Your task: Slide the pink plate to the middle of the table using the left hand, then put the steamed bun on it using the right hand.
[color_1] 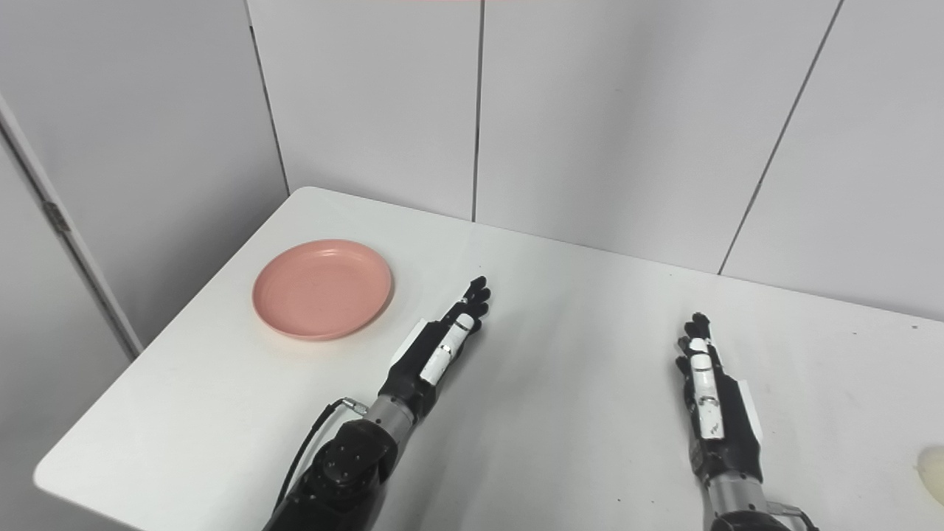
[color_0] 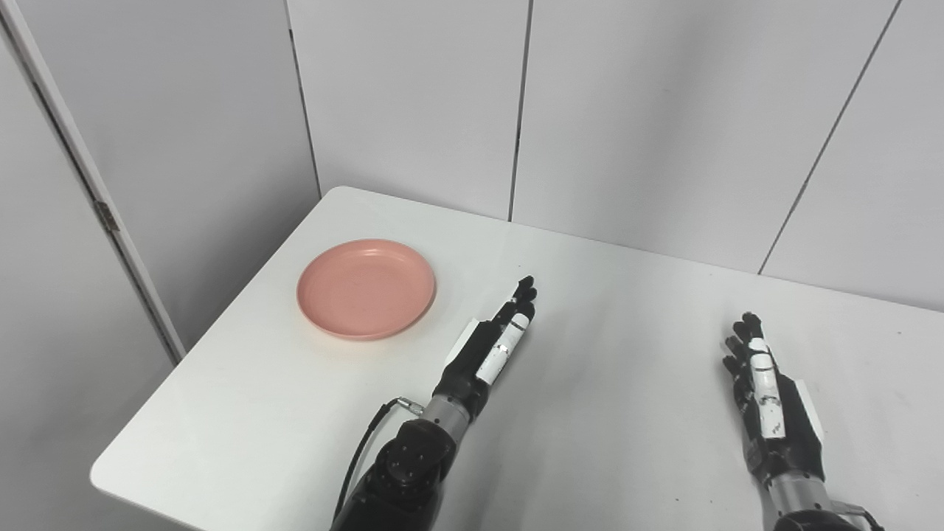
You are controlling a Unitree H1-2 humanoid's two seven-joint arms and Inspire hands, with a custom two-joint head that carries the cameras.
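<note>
the table [color_0: 605, 413] is white, with a rounded far-left corner, and stands against a wall [color_0: 634, 110] of pale grey panels.

the pink plate [color_0: 366, 288] lies flat on the left part of the table, near the left edge and toward the far corner. it holds nothing. it is round with a low raised rim.

the left hand [color_0: 495, 345] is just right of the plate and a little nearer the camera, apart from it and not touching it. its arm enters from the bottom edge, left of centre, with a black cable [color_0: 363, 451] running along the wrist. the hand is turned on edge, fingers extended straight and pressed together, pointing away toward the wall. it holds nothing. whether it rests on the table or hangs just above it cannot be told.

the right hand [color_0: 767, 394] is well apart from the left hand, over the right part of the table. its arm enters from the bottom edge at the right. the fingers are extended, close together, pointing away toward the wall. it holds nothing.

the steamed bun [color_1: 932, 473] shows only in the right eye view, as a pale rounded shape cut by the right edge of the picture. it sits on the table, to the right of the right hand and apart from it.
</note>
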